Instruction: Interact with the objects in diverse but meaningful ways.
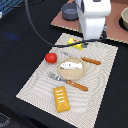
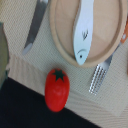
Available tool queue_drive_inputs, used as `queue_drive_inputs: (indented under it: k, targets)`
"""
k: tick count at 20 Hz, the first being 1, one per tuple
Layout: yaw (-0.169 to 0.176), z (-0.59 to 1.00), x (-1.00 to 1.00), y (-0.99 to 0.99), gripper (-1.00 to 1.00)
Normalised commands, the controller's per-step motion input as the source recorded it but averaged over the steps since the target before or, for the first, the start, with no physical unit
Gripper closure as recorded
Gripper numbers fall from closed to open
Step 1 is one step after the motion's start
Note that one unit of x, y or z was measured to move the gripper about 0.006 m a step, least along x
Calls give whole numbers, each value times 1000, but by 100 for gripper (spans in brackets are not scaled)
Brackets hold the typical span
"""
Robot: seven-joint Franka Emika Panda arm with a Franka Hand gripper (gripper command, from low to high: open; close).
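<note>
A red tomato [image 1: 50, 57] lies on the beige placemat [image 1: 100, 85], at the exterior view's left. A white fish [image 1: 71, 65] lies on a round wooden plate [image 1: 73, 75] mid-mat. An orange-brown bread loaf [image 1: 61, 98] lies at the mat's near edge. A yellow packet [image 1: 75, 43] lies at the far edge, partly hidden by my gripper [image 1: 88, 42], which hangs well above the mat beside it. Its fingers are too blurred to read. The wrist view shows the tomato [image 2: 57, 90] and the fish [image 2: 84, 32] on the plate [image 2: 60, 30].
A wooden-handled fork [image 1: 67, 81] and knife [image 1: 85, 60] flank the plate. The fork's tines [image 2: 99, 77] and the knife blade [image 2: 35, 25] show in the wrist view. A grey pot [image 1: 70, 11] and a bowl [image 1: 124, 19] stand on a brown board behind the mat.
</note>
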Motion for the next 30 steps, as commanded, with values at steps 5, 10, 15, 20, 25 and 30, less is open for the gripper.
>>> queue_drive_inputs:
  k: [5,10,15,20,25,30]
  targets:
    - [-102,-259,-854,-240,-100]
    - [-92,-348,-858,-254,-100]
    - [-83,-477,-804,-156,-100]
    - [-64,-650,-810,-66,-100]
    - [-60,-641,-788,0,-100]
    - [-40,-500,-749,0,-100]
